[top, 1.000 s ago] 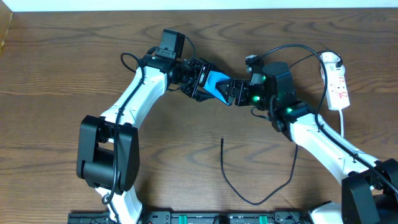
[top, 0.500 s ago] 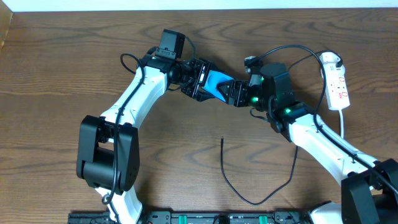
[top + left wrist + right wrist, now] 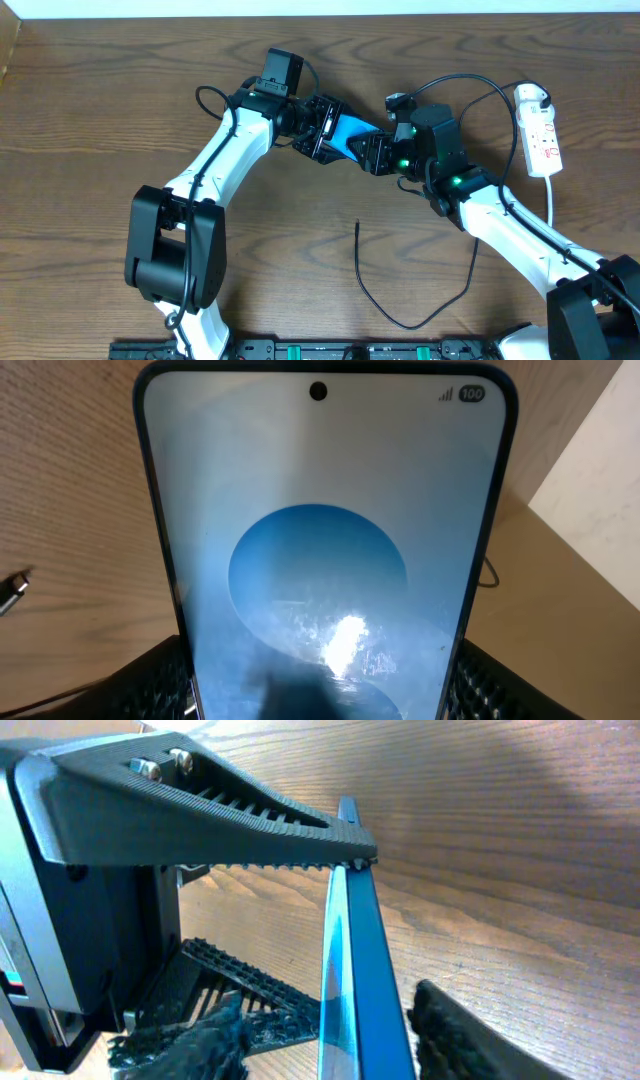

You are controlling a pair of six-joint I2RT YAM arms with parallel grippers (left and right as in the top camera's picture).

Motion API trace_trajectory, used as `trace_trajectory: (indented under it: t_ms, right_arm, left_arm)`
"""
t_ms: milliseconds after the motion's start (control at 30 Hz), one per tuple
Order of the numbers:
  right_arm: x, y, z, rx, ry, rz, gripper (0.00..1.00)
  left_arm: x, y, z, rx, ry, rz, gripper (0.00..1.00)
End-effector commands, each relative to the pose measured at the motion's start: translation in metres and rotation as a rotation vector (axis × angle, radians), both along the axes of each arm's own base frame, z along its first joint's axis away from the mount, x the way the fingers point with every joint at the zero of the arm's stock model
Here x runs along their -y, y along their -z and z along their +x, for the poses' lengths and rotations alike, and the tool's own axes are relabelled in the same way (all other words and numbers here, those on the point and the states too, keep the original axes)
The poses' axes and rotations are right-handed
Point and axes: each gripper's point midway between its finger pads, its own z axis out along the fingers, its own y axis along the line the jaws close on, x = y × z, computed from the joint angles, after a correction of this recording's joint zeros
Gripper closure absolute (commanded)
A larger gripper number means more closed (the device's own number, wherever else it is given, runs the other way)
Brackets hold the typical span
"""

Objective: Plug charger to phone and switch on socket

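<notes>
Both wrists have edged slightly lower, the phone [image 3: 348, 133] still bridged between them. Overhead: the left gripper [image 3: 322, 128] pinches one end of the phone and the right gripper [image 3: 374, 152] meets the other. The charger [image 3: 358, 250] lies loose, well to the near side of both grippers, and the socket [image 3: 541, 140] sits well off the right gripper's outer side. Left wrist: the lit blue screen fills the frame between dark fingers [image 3: 150, 680]. Right wrist: its own fingers [image 3: 455, 1035] stand spread either side of the edge-on phone, with the left gripper's ribbed finger [image 3: 200, 810] pressed on its upper edge.
</notes>
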Motion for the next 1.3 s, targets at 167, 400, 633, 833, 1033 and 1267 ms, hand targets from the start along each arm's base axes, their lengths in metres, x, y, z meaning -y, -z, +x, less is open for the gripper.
trace_trajectory:
  t_ms: [167, 400, 633, 833, 1033, 1267]
  right_arm:
    - [-0.003, -0.002, 0.002, 0.011, -0.004, -0.009, 0.62]
    - [-0.003, -0.002, 0.002, 0.012, -0.004, -0.010, 0.77]
    - [-0.003, -0.002, 0.002, 0.012, -0.004, -0.009, 0.85]
    - [-0.003, -0.002, 0.002, 0.013, -0.003, -0.009, 0.99]
    - [-0.001, -0.007, 0.008, 0.038, 0.008, 0.002, 0.99]
    - [0.044, -0.010, 0.040, 0.076, 0.164, -0.026, 0.99]
  left_arm:
    - [0.006, -0.022, 0.000, 0.024, -0.007, -0.030, 0.93]
    - [0.009, -0.022, -0.002, 0.017, -0.007, -0.033, 0.93]
    - [0.010, -0.022, -0.003, 0.017, -0.005, -0.033, 0.93]
    - [0.011, -0.024, 0.000, 0.035, -0.004, -0.039, 0.93]
    - [0.011, -0.024, 0.000, 0.035, -0.001, -0.043, 0.75]
    - [0.013, -0.039, -0.002, 0.048, 0.056, -0.144, 0.05]
